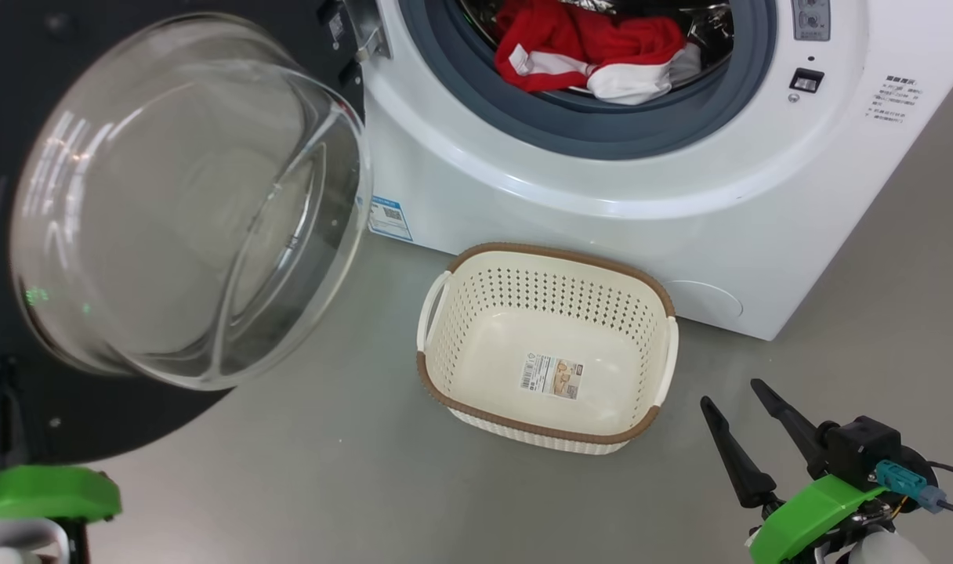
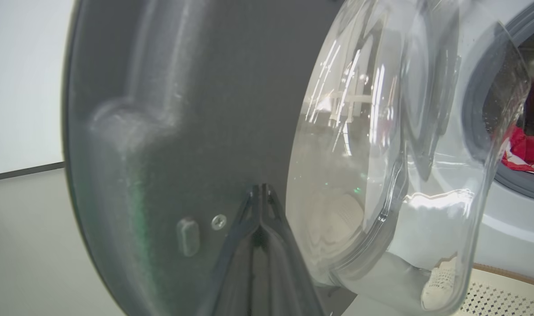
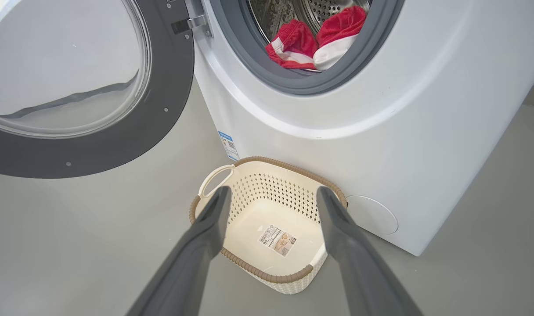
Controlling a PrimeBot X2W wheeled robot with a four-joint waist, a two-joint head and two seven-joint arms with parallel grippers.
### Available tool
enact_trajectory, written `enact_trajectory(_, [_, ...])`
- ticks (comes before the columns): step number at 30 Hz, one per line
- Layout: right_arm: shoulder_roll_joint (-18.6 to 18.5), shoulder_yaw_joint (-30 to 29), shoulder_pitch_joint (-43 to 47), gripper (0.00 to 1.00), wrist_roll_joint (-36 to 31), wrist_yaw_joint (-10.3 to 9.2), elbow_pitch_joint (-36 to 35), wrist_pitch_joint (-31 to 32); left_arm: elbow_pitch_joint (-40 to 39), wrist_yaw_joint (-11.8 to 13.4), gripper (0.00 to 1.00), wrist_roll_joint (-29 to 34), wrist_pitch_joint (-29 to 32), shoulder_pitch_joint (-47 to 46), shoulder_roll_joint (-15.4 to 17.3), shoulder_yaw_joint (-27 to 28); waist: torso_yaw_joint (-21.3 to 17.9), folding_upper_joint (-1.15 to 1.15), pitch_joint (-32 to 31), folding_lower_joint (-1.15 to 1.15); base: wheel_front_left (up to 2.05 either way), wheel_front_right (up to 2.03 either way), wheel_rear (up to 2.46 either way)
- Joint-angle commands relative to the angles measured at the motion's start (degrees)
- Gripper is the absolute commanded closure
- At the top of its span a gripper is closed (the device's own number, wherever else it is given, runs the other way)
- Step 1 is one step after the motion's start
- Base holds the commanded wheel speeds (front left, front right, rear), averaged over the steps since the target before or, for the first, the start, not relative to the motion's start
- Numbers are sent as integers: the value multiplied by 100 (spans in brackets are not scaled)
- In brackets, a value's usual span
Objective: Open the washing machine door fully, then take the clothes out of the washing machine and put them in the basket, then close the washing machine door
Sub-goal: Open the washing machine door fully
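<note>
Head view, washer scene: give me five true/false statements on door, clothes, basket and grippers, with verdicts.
1. The door stands open. True.
2. The clothes are in the basket. False: the basket holds no clothes; they lie inside the washer.
3. The right gripper is open and empty. True.
4. The left gripper grips a red garment. False: it is shut on nothing, close to the door's dark inner face.
5. The basket stands on the floor in front of the washer. True.
</note>
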Motion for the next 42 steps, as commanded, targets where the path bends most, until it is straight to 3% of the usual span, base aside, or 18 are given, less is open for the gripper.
enact_trajectory(1, [-71,144,-142,0,-25,9,-125,-70,-44,-13,100,38,-47,-278,343,327,-17,0,27,0,0,0,0])
enact_trajectory(14, [-145,211,-247,0,-44,9,-160,-70,1205,-102,100,270,-47,-1052,681,956,-180,0,216,0,0,0,0])
enact_trajectory(28, [-206,302,-300,0,-30,9,-134,-70,2065,-155,100,532,-47,-1568,944,1209,-307,0,262,0,0,0,0])
enact_trajectory(37, [-201,334,-344,0,-16,9,-103,-70,1925,-222,100,542,-47,-1449,743,1343,-304,0,170,0,0,0,0])
enact_trajectory(40, [-174,349,-360,0,-9,9,-103,-70,1856,-410,100,458,-47,-1342,673,1438,-306,0,97,0,0,0,0])
enact_trajectory(41, [-168,345,-360,0,-5,9,-105,-70,1824,-458,97,437,-47,-1290,638,1475,-303,0,76,0,0,0,0])
enact_trajectory(42, [-164,339,-361,0,-1,9,-104,-70,1775,-503,76,443,-47,-1229,597,1488,-300,0,62,0,0,0,0])
